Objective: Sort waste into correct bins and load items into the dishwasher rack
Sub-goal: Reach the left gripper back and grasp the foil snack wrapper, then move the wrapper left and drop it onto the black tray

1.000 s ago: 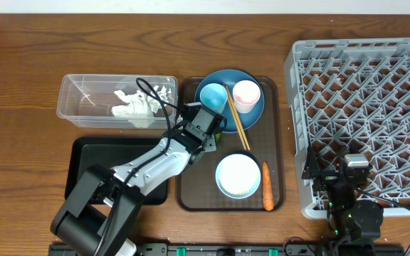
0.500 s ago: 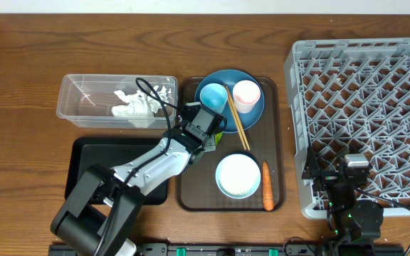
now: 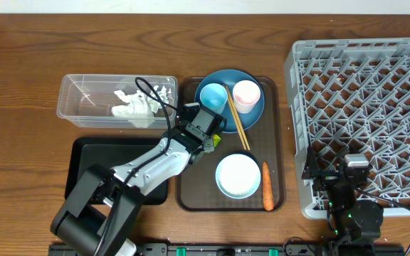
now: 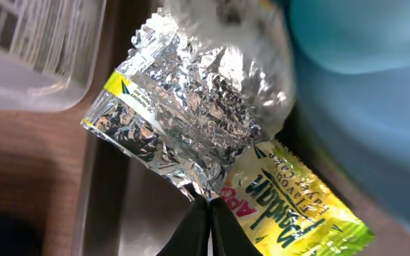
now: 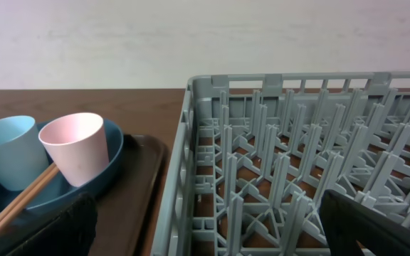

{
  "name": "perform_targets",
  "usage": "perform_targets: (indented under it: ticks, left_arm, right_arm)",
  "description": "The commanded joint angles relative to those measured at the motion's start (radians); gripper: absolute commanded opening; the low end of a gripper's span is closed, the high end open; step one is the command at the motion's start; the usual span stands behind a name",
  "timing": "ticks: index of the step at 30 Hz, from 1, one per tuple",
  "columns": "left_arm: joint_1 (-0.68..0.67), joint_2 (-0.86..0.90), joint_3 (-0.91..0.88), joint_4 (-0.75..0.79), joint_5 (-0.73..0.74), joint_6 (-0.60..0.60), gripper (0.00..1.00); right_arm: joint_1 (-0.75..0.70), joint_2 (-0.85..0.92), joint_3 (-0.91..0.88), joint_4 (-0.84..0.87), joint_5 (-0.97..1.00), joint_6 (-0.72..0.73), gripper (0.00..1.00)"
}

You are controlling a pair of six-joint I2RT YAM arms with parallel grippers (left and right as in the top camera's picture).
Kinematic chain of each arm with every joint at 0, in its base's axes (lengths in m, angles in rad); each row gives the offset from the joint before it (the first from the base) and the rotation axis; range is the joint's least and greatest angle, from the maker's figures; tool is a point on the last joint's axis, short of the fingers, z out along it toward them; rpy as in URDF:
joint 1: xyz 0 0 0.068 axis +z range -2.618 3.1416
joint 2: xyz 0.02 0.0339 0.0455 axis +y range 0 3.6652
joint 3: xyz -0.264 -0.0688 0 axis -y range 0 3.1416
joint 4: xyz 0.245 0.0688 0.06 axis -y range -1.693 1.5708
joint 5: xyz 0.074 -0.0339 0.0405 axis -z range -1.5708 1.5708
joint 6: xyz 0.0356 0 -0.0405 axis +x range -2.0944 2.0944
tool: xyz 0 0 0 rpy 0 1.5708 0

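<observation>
**Left pincer nips the foil wrapper on the brown tray**

Count, seen from overhead: one rack [image 3: 365,107], one clear tub [image 3: 73,99], one black tray [image 3: 84,153], one brown tray [image 3: 280,142], one plate [image 3: 255,114], two cups, one blue [image 3: 213,96] and one pink [image 3: 246,94], two chopsticks [image 3: 238,121], one bowl [image 3: 238,176], one carrot [image 3: 267,186], one wrapper [image 4: 191,121]. All sit on a wooden table [image 3: 34,50]. The napkins [image 3: 137,105] lie in the tub as one crumpled white heap, and how many there are cannot be told.

Both cups stand on the plate. The chopsticks lean from the plate down across the brown tray, side by side. The bowl and the carrot lie on that tray's near half, the carrot just right of the bowl.

The wrapper is on the left side of the brown tray, just beside the plate's near-left edge and close to the tub's corner. It is crinkled silver foil, torn open and splayed, with a yellow strip of small print along one edge and a yellow-green label with red and dark lettering at its lower end. Whether it is lifted off the tray cannot be told.

The left gripper [image 4: 209,227] is pressed together, pinching the foil's lower edge where it meets the label. The right gripper [image 5: 208,213] is spread wide, holding nothing, at the rack's near-left corner.
</observation>
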Motion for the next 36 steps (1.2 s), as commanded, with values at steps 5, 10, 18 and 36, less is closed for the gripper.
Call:
perform_targets:
  ticks: [5,10,18,36]
  left_arm:
    - [-0.001,-0.208,-0.005,-0.107,0.003,-0.002,0.06]
    - [0.004,-0.377,-0.005,-0.243,-0.002,-0.002,0.06]
    - [0.139,-0.523,-0.005,-0.493,-0.002,-0.051,0.06]
    - [0.420,-0.512,-0.197,-0.485,0.006,-0.235,0.17]
  right_arm:
    - [-0.001,0.000,-0.001,-0.004,0.000,-0.005,0.99]
    - [-0.001,0.000,-0.001,-0.004,0.000,-0.005,0.99]
    - [-0.001,0.000,-0.001,-0.004,0.000,-0.005,0.99]
    - [-0.001,0.000,-0.001,-0.004,0.000,-0.005,0.99]
